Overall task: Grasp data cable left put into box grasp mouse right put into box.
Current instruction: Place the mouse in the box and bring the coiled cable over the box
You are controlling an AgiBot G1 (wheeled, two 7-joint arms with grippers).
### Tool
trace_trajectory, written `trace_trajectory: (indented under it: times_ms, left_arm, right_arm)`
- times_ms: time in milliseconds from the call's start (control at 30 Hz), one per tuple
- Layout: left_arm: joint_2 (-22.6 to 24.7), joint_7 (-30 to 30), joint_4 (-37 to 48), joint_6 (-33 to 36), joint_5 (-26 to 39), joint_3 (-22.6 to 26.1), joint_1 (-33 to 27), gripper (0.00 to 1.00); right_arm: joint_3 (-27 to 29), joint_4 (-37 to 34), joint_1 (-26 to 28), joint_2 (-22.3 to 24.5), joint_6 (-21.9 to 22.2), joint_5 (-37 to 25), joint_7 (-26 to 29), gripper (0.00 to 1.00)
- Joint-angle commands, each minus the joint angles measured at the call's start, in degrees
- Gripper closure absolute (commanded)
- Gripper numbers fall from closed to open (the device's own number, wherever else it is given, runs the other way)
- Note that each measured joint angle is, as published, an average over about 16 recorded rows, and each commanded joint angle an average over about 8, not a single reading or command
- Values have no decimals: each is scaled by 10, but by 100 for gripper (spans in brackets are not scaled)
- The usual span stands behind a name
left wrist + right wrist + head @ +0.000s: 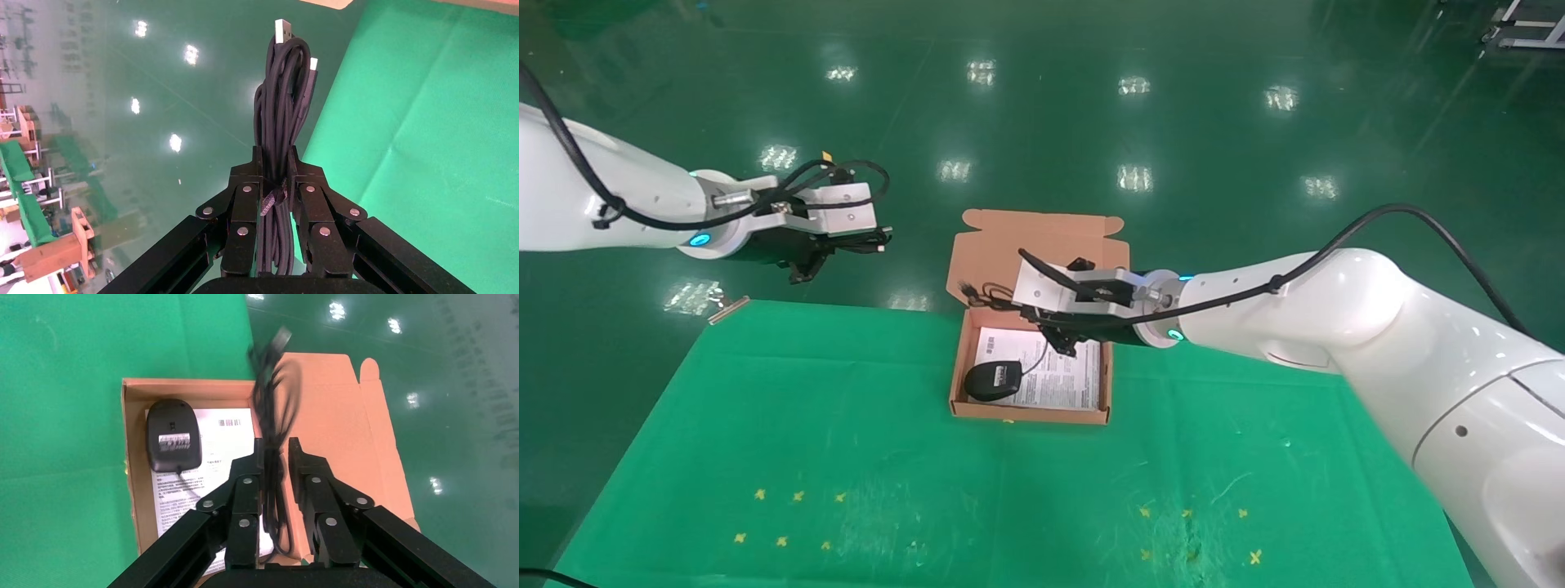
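Clamping one black looped data cable point(283, 122), our left gripper point(275, 184) hangs past the green cloth's point(846, 457) far left corner. Our right gripper point(276, 462), jaws narrow, is letting go of the bundled cord point(276, 398) of one matte oval mouse point(993, 380) lying in the salmon cardboard box point(1030, 412), near its left wall.

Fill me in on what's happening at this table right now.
The right gripper hangs over the open box. The mouse lies inside on the printed sheet, and the fingers are around the mouse's bundled cord. The left gripper, raised beyond the table's far left corner, is shut on the data cable, which is not yet in the box.
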Motion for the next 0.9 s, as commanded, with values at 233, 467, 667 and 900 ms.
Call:
trace_trajectory:
  times_ms: [233, 467, 667, 900]
  left_arm:
    - [19, 21, 8, -19, -17, 3, 19, 100]
    - [50, 64, 37, -67, -40, 6, 56, 100]
    - [107, 117, 105, -149, -57, 11, 90, 100]
    - [138, 189, 143, -219, -123, 29, 116, 100]
  right_arm:
    - [-4, 22, 6, 18, 1, 0, 6, 0]
    - [0, 45, 22, 63, -6, -1, 4, 0]
    - [-1, 81, 27, 117, -6, -8, 21, 0]
    - [-10, 150, 25, 182, -4, -27, 64, 0]
